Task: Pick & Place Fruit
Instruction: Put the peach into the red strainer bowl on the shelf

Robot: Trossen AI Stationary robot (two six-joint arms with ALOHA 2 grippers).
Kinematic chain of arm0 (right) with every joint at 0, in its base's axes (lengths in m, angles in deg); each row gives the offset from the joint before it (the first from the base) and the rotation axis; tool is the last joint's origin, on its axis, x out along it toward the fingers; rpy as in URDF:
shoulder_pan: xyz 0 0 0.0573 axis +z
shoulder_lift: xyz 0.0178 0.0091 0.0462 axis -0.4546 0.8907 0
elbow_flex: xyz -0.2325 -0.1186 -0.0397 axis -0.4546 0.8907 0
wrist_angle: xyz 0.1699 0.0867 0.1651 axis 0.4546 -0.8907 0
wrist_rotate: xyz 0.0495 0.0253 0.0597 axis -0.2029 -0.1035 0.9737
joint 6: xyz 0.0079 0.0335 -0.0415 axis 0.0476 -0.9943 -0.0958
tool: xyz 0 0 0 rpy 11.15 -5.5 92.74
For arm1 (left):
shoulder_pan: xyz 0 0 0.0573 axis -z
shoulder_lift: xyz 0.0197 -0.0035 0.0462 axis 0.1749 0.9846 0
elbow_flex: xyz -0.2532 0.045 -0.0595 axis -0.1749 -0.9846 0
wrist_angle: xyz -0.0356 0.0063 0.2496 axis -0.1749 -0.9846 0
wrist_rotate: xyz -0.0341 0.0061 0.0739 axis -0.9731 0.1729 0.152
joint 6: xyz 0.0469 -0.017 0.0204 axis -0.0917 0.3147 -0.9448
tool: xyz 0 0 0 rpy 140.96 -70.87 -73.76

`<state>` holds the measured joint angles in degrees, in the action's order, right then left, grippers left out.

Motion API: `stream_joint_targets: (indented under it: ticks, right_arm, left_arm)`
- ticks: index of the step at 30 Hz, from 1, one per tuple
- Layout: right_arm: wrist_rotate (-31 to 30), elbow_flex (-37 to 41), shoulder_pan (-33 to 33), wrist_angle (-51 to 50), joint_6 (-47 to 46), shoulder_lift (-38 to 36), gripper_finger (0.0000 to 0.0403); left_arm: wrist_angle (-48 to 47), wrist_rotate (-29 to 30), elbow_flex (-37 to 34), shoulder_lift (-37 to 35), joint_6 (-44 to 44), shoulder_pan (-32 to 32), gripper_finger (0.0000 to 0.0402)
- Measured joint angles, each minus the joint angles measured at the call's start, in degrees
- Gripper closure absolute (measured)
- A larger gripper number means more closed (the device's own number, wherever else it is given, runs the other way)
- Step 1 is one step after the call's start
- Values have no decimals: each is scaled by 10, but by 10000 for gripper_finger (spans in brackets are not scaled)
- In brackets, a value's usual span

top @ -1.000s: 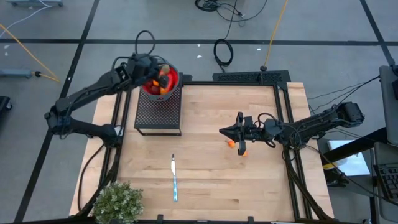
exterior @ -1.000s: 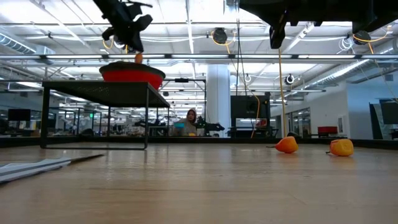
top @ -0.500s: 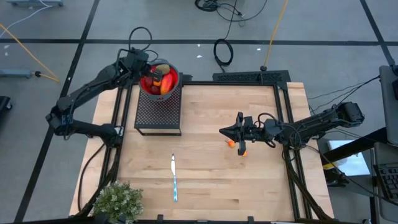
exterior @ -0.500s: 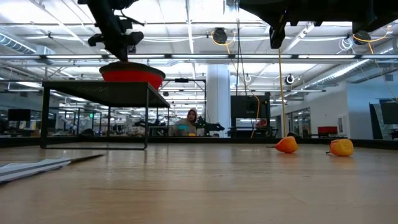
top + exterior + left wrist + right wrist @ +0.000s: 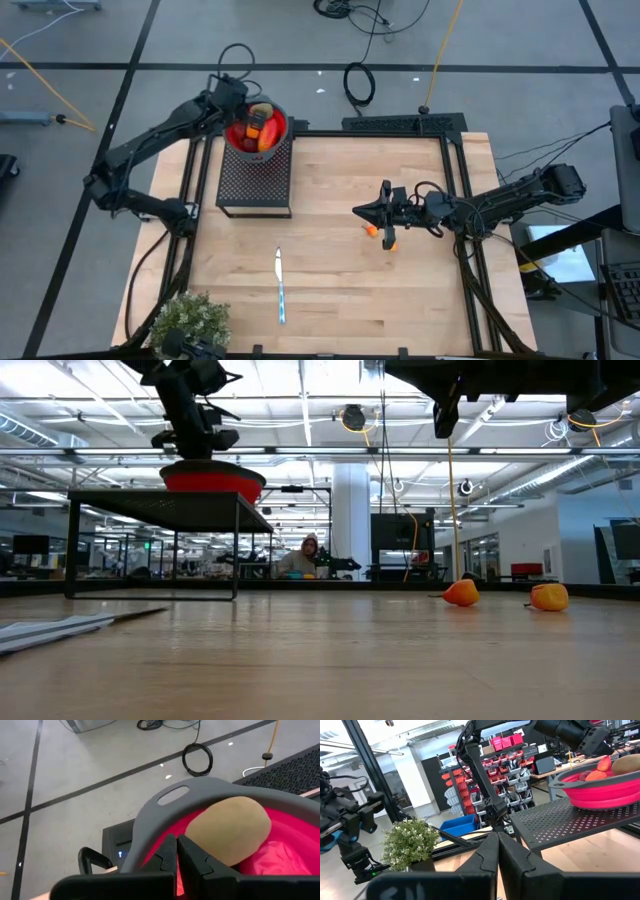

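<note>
Inside red bowl (image 5: 275, 133), elongated red-orange fruit (image 5: 252, 127) lengthwise front-to-back.

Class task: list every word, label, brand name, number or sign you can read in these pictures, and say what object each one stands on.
None can be read.
Red collapsible bowl, black perforated metal stand, slim silver knife: no markings show.
Storage bins in the room behind: any labels are too small to read.

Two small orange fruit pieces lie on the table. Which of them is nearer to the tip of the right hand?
The orange piece just below the right hand tip is nearer. The other orange piece lies farther back, toward the arm's base.
</note>
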<state>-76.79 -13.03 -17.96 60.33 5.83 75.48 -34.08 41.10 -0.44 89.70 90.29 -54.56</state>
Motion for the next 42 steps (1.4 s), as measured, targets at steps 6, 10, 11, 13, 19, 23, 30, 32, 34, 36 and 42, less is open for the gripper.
stream_joint_targets:
  ticks: [6, 10, 11, 13, 19, 23, 30, 32, 34, 36, 42]
  right_arm:
    - [0, 0, 0, 0, 0, 0, 403]
    - [0, 0, 0, 0, 1, 0, 403]
    - [0, 0, 0, 0, 1, 0, 403]
    - [0, 0, 0, 0, 2, 0, 403]
    - [0, 0, 0, 0, 1, 0, 403]
    - [0, 0, 0, 0, 0, 0, 403]
    - [0, 0, 0, 0, 0, 0, 403]
    - [0, 0, 0, 0, 0, 0, 403]
    - [0, 0, 0, 0, 0, 0, 403]
    - [0, 0, 0, 0, 0, 0, 403]
    - [15, 0, 0, 0, 1, 0, 403]
  left_arm:
    - [2, -1, 0, 4, 0, -4, 402]
    - [-2, -17, 0, 15, 0, -7, 402]
    - [-1, -23, 0, 18, -1, -8, 401]
    - [-1, -30, 0, 26, -7, -9, 401]
    - [4, -30, 0, 33, -9, -8, 396]
    - [8, -30, 0, 34, -11, -8, 382]
    - [8, -30, 0, 34, -12, -8, 324]
    - [8, -30, 0, 31, -12, -8, 302]
    - [8, -30, 0, 21, -12, -8, 282]
    - [9, -32, 0, 4, -10, -8, 265]
    - [9, -45, 0, -76, 23, 9, 244]
